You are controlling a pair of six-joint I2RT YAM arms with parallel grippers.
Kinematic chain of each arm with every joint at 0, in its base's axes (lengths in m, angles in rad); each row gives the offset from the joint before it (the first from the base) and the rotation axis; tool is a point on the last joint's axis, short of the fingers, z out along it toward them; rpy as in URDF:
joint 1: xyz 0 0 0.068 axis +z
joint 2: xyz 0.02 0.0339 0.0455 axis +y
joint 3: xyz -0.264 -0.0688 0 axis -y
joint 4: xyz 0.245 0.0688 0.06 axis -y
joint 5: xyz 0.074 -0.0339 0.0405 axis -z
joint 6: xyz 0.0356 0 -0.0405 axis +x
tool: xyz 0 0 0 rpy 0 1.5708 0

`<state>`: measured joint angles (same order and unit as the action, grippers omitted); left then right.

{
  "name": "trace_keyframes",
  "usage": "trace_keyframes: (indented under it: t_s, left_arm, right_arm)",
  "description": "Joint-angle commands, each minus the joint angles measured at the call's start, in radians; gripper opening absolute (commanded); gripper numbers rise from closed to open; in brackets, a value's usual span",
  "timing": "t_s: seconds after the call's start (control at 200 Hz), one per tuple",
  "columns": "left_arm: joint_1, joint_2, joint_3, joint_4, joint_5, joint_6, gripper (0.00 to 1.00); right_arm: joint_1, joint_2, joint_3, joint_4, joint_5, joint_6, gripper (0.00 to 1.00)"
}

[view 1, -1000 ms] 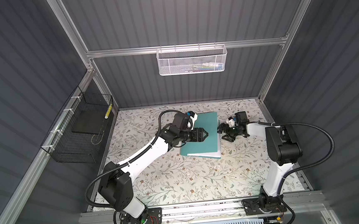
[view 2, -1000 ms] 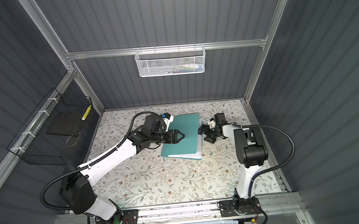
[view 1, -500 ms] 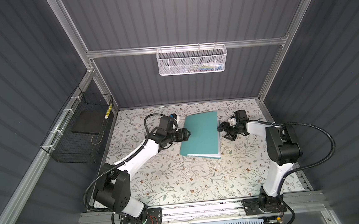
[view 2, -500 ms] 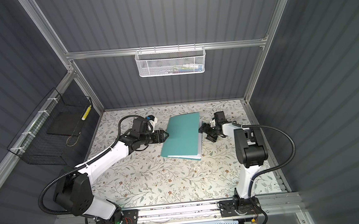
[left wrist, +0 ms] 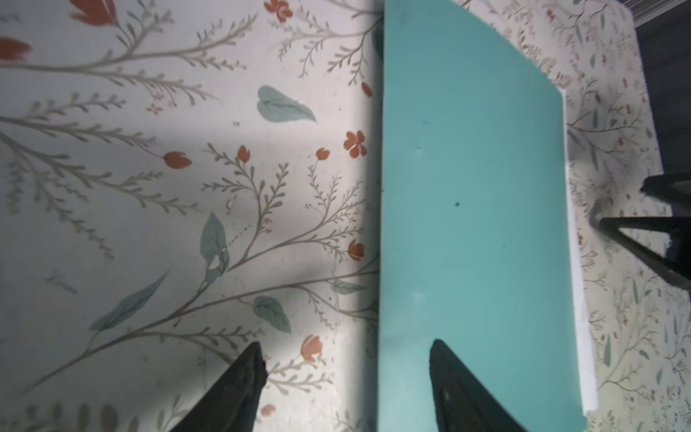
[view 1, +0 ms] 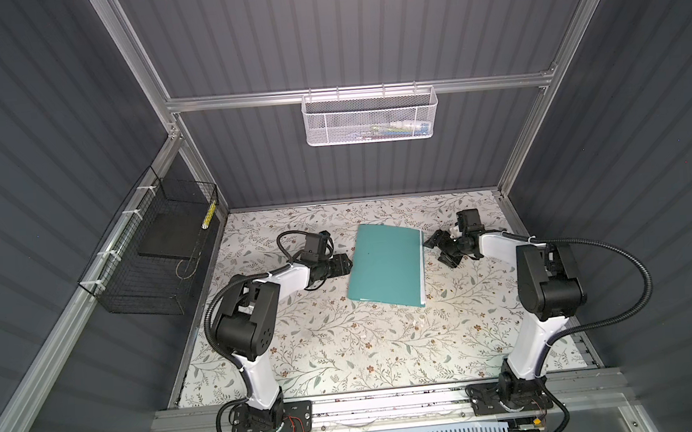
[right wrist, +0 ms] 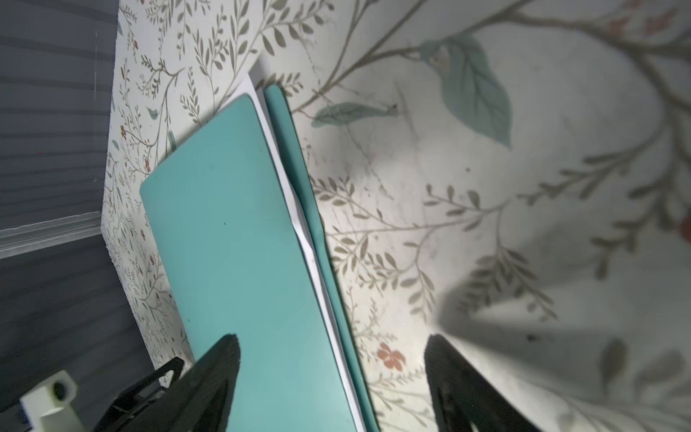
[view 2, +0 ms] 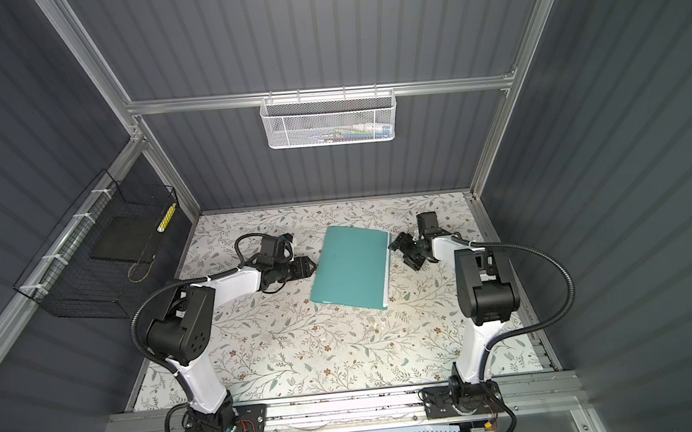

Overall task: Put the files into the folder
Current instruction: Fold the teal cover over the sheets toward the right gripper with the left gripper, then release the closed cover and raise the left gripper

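When looking down in both top views, find the folder (view 1: 385,264) (view 2: 350,266) closed and flat on the floral tabletop (view 1: 324,343), between the two arms. Find the files (right wrist: 299,220) tucked between its covers, only a thin white edge showing on the side facing the right gripper (view 1: 440,251). Note both sets of jaws spread apart and gripping nothing, with the left gripper (view 1: 345,263) just beside the opposite edge.

Dark grey ribbed walls (view 1: 365,32) close the cell on three sides, framed by aluminium rails (view 1: 244,100). A white mesh basket (view 1: 329,126) hangs from the back rail, and a black wire basket (view 1: 133,298) on the side wall holds a dark slab (view 1: 170,237). The bench (view 1: 345,350) wears a pale floral cover, lit brightest toward the front.
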<state>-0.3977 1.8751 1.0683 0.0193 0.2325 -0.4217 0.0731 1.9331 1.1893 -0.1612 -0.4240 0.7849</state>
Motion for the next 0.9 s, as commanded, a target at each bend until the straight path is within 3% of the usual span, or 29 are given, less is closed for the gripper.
trace_keyframes:
  t_s: [0.0,0.215,0.395,0.741,0.896]
  left_arm:
    - [0.003,0.023,0.008,0.090,0.076,-0.025,0.70]
    - [0.004,0.044,-0.061,0.204,0.195,-0.080,0.68]
    - [0.003,-0.017,-0.152,0.249,0.226,-0.117,0.67]
    - [0.004,-0.180,-0.258,0.145,0.117,-0.098,0.67]
    - [0.004,-0.174,-0.190,0.023,0.032,-0.022,0.67]
  right_arm:
    - [0.018,0.058,0.057,-0.009,-0.028,0.006,0.79]
    - [0.091,0.187,0.207,-0.093,-0.053,-0.036,0.78]
    - [0.137,0.239,0.271,-0.130,-0.064,-0.048,0.78]
    - [0.185,0.244,0.273,-0.155,-0.083,-0.060,0.78]
    - [0.198,0.182,0.188,-0.109,-0.066,-0.017,0.78]
